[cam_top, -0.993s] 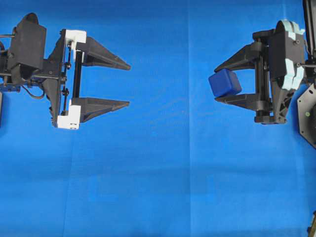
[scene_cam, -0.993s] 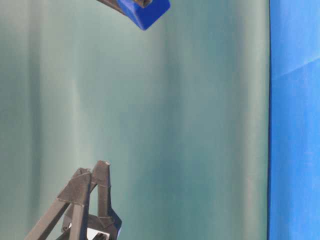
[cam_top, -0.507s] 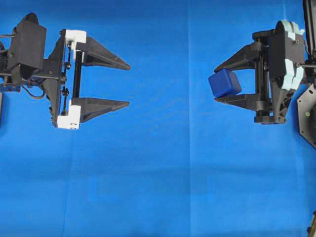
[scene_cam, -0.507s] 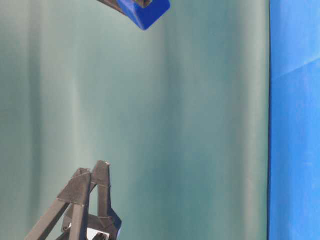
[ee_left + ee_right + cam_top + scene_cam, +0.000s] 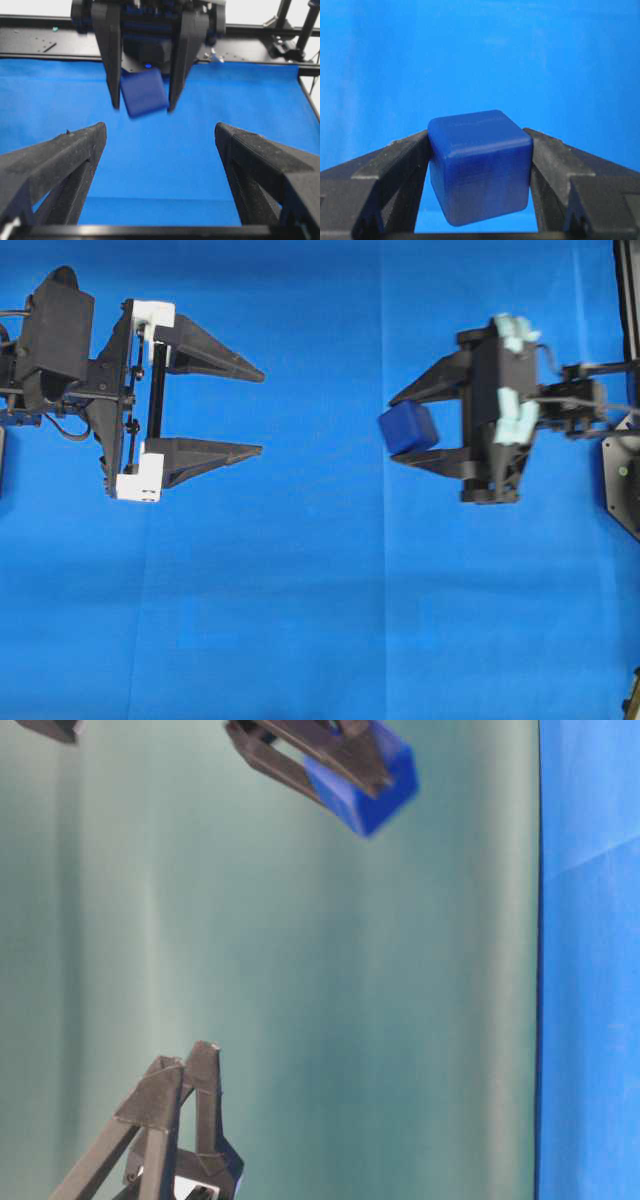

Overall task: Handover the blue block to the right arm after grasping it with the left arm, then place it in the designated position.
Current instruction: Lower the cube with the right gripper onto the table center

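My right gripper point(image 5: 395, 429) is clamping the blue block point(image 5: 407, 429) between its two black fingertips, one on each side face. In the right wrist view the block point(image 5: 479, 166) is sitting tilted, squeezed by both fingers point(image 5: 402, 172), with only blue cloth point(image 5: 480, 55) behind it. The table-level view is showing the block point(image 5: 365, 790) off the cloth, gripped at the finger ends. The left wrist view is showing it point(image 5: 144, 92) hanging between the right fingers, facing my left gripper.

My left gripper point(image 5: 262, 410) is standing with jaws spread wide, nothing between them, well apart from the block across the middle of the cloth point(image 5: 320, 620). Its white brackets point(image 5: 153, 314) are showing at the finger roots. From its own camera both left fingers point(image 5: 55, 165) are framing bare cloth.

No container is showing in any view; the block is only in my right grip.
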